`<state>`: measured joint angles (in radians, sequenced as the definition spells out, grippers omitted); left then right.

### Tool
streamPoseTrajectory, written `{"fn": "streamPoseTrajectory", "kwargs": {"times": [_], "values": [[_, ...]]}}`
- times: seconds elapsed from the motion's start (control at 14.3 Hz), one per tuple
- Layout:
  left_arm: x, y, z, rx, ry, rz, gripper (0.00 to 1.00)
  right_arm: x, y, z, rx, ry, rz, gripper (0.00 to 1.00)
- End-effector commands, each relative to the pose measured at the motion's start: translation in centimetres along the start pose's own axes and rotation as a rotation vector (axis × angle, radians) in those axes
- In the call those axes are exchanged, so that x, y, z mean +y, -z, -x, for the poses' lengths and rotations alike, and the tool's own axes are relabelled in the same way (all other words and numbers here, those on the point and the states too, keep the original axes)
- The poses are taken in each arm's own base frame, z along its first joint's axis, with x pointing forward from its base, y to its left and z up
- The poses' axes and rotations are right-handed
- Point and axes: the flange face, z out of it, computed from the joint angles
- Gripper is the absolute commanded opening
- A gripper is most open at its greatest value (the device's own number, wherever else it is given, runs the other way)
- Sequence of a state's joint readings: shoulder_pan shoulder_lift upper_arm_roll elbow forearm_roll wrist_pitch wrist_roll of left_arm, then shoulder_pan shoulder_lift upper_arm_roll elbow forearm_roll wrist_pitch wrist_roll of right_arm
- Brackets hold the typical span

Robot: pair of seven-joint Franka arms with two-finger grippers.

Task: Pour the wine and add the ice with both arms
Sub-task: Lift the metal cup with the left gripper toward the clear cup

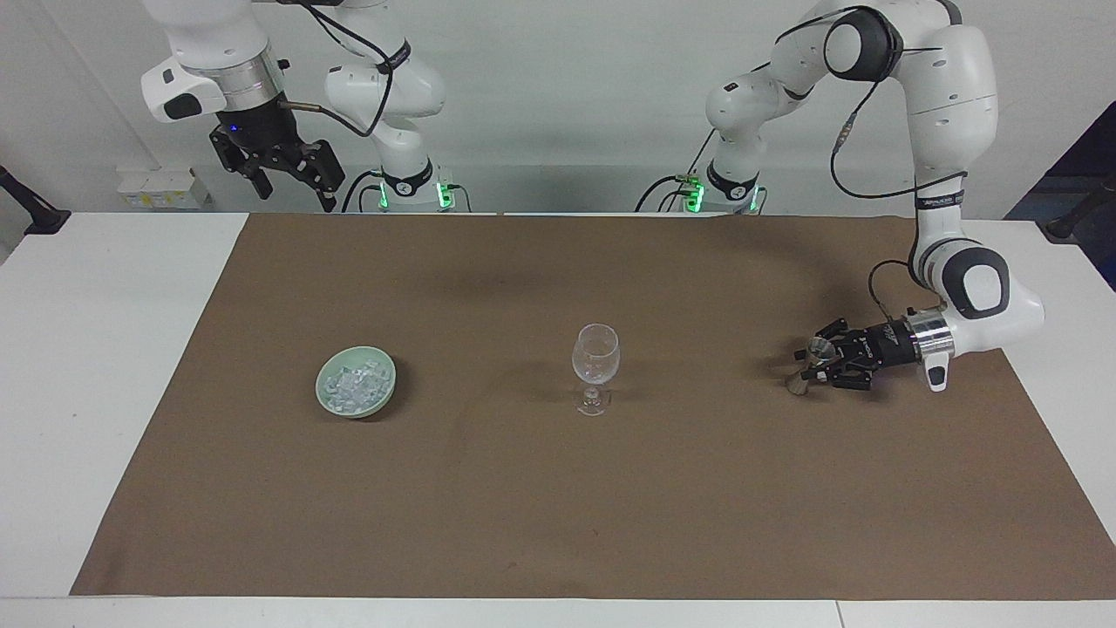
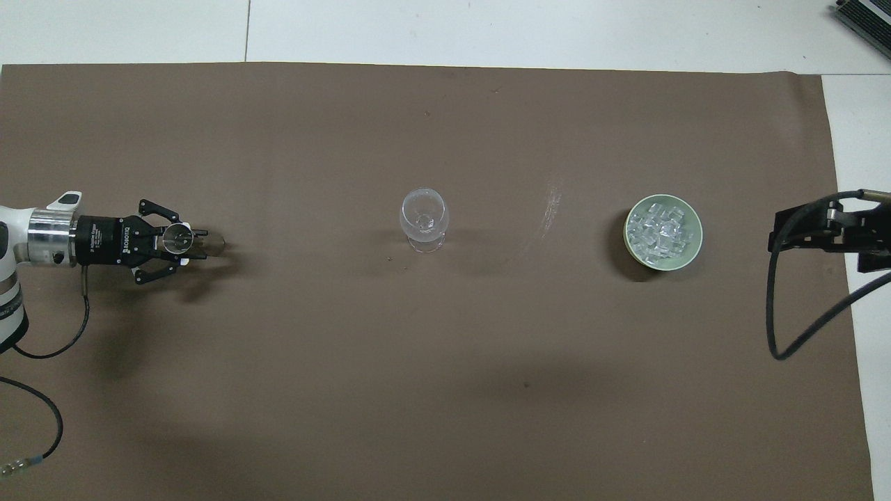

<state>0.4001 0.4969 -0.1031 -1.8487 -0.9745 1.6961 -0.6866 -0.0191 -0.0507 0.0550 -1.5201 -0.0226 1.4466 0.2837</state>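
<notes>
Left gripper low over the brown mat at the left arm's end of the table, reaching in sideways. Fingers clamped from both sides on a small clear slim glass vessel. Vessel upright on the mat, long axis vertical, mouth up; contents not discernible.

Advice for the step in hand, judged as securing the vessel before the pour:
- Confirm a firm hold on the wall below the rim before lifting; thin glass, so no more squeeze than needed.
- Lift straight up and keep the long axis vertical during carriage toward the wine glass.
- Tip only once the mouth is over the bowl of the wine glass — slowly, with the lip kept off the rim.

Clear stemmed wine glass at mid-table, well apart from the vessel. Standing upright on its foot, mouth up, apparently empty.

Pale green round bowl toward the right arm's end of the table, well apart from the wine glass. Ice heaped inside it as many small clear cubes — no common direction, no long axis to speak of.

Right gripper waiting, raised high above the table edge by the right arm's base, fingers spread apart, nothing held.
</notes>
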Motion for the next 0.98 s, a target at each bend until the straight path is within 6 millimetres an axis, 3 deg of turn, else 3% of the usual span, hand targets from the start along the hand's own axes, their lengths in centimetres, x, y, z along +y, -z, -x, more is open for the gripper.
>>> {"fn": "streamPoseTrajectory", "kwargs": {"times": [0.0,0.7,0.91], "values": [[-0.8,0.1,0.6,0.001,-0.004,0.019,0.03,0.5,0.3,0.0,-0.012,0.011,-0.019,1.00],[0.0,0.2,1.5,-0.017,0.088,0.017,0.00,0.4,0.3,0.0,-0.012,0.013,-0.020,1.00],[0.8,0.6,3.2,-0.001,0.116,0.026,0.00,0.4,0.3,0.1,-0.011,0.013,-0.020,1.00]]}}
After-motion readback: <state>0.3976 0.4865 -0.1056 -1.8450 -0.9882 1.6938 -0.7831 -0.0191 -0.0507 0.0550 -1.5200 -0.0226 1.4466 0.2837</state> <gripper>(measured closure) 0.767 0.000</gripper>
